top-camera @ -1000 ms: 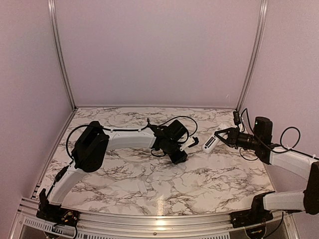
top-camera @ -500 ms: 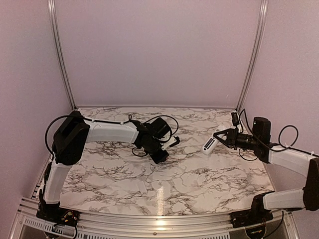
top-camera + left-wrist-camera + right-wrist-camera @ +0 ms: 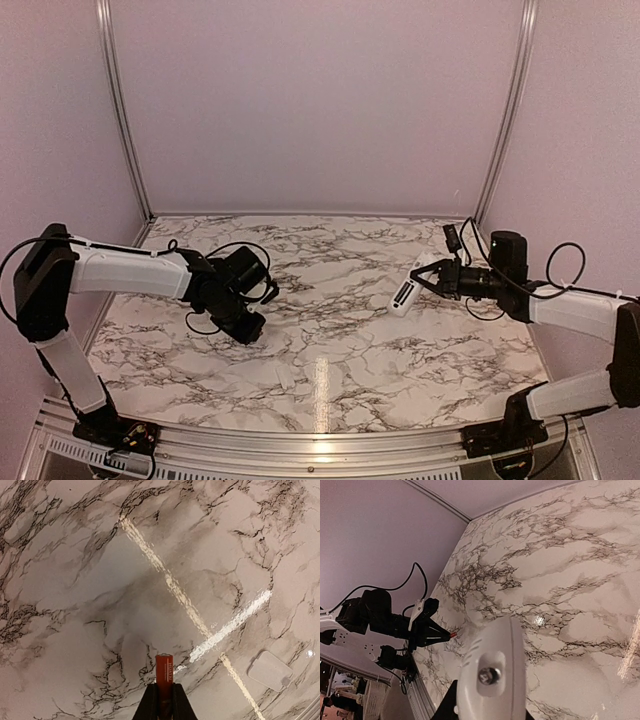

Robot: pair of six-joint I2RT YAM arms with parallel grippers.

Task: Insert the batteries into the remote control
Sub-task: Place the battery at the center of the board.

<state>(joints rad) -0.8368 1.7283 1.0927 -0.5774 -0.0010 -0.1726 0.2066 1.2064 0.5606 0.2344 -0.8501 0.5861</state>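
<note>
The left gripper (image 3: 163, 700) is closed on the upper end of the orange battery (image 3: 164, 670), which sticks out past its fingertips above the marble tabletop (image 3: 340, 350). A second ago this gripper was just beside the remote control (image 3: 405, 293); it has since swung well away to the left. The right gripper (image 3: 428, 279) clamps one end of the remote control, holding it off the tabletop, and has shifted slightly left. A small flat white piece (image 3: 270, 671) lies on the tabletop to the right of the left gripper.
</note>
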